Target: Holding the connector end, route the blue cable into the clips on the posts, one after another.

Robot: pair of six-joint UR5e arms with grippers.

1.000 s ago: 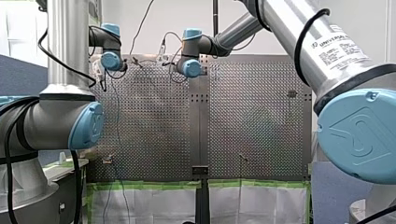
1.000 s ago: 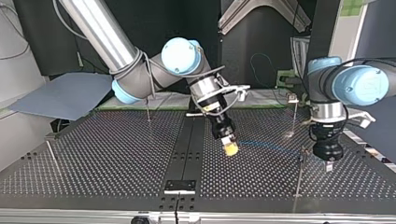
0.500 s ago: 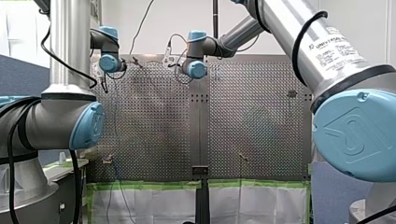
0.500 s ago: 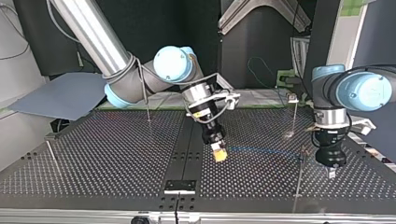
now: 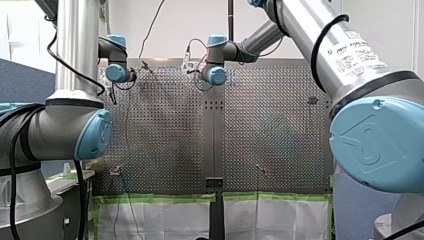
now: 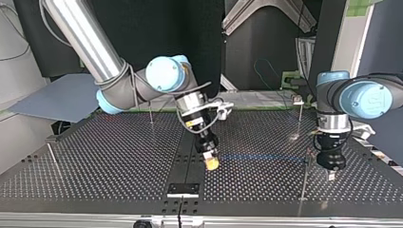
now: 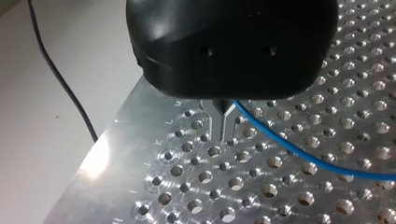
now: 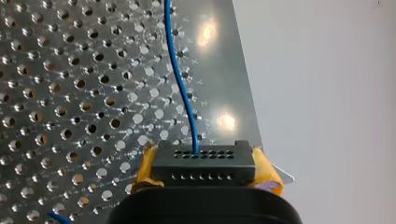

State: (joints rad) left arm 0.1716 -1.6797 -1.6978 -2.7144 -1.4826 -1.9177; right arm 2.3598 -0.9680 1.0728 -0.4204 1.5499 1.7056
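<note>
Right wrist view: my right gripper (image 8: 205, 173) is clamped on the black connector (image 8: 204, 163), its yellow pads (image 8: 265, 171) pressed against the connector's two ends. The blue cable (image 8: 180, 79) comes out of the connector's face and runs ahead of it over the perforated table (image 8: 70, 93). In the top view the cable stretches level from the connector to a thin post (image 6: 305, 176), and my left gripper (image 6: 331, 175) hangs just beyond that post. Its metal fingers (image 7: 217, 125) stand almost together with only a thin slit between them. The cable passes just beside their base, and I cannot tell whether they pinch it.
</note>
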